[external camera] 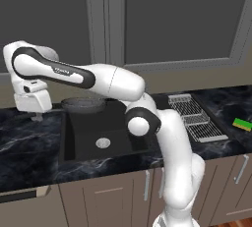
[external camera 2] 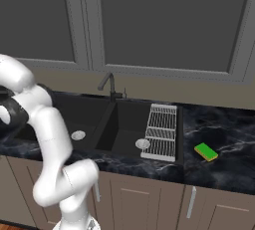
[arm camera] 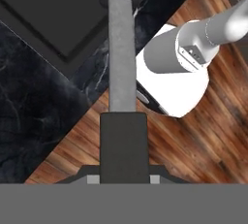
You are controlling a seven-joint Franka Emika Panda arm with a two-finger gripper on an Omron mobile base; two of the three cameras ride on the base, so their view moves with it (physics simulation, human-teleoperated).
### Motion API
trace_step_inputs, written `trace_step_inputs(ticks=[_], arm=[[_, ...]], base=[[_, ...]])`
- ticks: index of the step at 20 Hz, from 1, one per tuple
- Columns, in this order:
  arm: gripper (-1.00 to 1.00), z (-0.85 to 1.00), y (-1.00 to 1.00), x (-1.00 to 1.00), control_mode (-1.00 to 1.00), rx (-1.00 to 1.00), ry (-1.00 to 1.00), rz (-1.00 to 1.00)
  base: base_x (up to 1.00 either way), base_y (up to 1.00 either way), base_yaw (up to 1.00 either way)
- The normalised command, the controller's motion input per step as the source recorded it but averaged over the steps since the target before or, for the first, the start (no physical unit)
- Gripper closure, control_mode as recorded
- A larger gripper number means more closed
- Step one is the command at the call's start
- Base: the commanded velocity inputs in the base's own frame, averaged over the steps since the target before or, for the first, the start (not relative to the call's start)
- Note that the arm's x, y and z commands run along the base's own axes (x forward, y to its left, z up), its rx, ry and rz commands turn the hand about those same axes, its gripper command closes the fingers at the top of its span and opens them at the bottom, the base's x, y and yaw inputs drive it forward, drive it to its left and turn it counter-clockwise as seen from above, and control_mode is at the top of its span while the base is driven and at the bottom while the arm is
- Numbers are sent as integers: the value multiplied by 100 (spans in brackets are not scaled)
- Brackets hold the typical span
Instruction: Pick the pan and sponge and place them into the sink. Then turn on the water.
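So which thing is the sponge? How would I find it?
Start at the big black sink in the dark marble counter. Go right past the white wire rack lying over the sink's right side. The sponge lies alone on the counter beyond it: a little bright green block with a yellow layer, the only colourful thing there.

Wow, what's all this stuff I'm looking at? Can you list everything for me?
pan: one, grey, held by its handle above the sink's left rear edge
pan handle: one, grey, running from the gripper
sink: one, black, two basins, set in the counter
drains: two, silver, one per basin
faucet: one, dark, behind the sink
dish rack: one, white wire, over the sink's right side
sponge: one, green and yellow, on the counter right of the rack
counter: one, black marble
cabinets: beige, below
gripper: one, shut on the pan handle
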Motion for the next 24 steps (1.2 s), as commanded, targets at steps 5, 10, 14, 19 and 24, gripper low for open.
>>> trace_step_inputs(ticks=[5,10,14,19,24], arm=[[100,2,-36,-20,-100,0,-1,-8],[100,0,-38,-17,-100,0,-2,-8],[100,2,-40,-13,-100,0,-3,-7],[100,6,-41,-8,-100,0,-3,-7],[100,15,-42,0,-100,0,-1,-8]], base=[[0,0,0],[0,0,0],[0,0,0],[0,0,0],[0,0,0]])
